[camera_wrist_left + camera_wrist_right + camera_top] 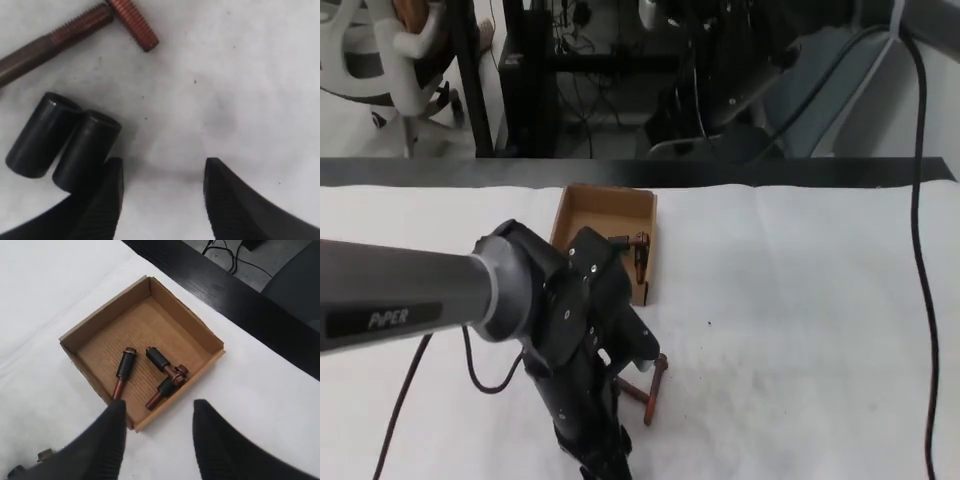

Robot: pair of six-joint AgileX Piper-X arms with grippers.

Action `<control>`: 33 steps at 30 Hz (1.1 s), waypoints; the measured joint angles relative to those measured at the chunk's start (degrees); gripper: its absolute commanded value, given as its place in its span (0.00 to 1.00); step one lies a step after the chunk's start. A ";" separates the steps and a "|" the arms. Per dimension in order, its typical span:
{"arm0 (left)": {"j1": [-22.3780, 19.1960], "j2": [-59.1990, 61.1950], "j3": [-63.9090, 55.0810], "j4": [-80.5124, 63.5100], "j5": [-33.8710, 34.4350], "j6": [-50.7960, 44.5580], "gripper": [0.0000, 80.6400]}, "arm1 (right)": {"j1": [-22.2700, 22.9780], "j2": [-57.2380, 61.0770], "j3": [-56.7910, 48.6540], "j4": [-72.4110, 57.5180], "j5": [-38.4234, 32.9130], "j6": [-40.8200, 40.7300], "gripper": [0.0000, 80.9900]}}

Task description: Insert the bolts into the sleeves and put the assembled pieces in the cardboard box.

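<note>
Two black sleeves (pixel 42 135) (pixel 85 150) lie side by side on the white cloth. My left gripper (pixel 162 172) hangs open just over the cloth, and one fingertip (pixel 112 182) is close beside the nearer sleeve. Two loose copper bolts (pixel 50 42) (pixel 134 25) lie just beyond, threaded ends meeting. The cardboard box (pixel 105 315) holds three assembled pieces (pixel 125 365) (pixel 159 359) (pixel 165 387). My right gripper (pixel 157 410) is open and empty above the box's edge. In the high view an arm (pixel 560 310) reaches down beside the loose bolts (pixel 653 385), in front of the box (pixel 595 215).
White cloth covers the bench (pixel 800 320), with open room right of the box and bolts. A black cable (pixel 920 300) runs down the right side. The bench's dark far edge (pixel 240 300) lies just behind the box.
</note>
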 measured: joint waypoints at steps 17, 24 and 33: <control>0.29 -1.00 -5.17 1.36 -3.15 12.56 0.59 | -1.11 0.00 1.81 -1.14 0.00 0.01 0.51; 0.29 2.74 -5.36 2.16 -3.85 16.40 0.59 | -1.11 0.00 1.81 -1.14 0.00 0.01 0.51; 0.29 5.13 -5.86 3.47 -6.36 19.21 0.21 | -1.25 0.00 1.81 1.17 0.00 0.81 0.51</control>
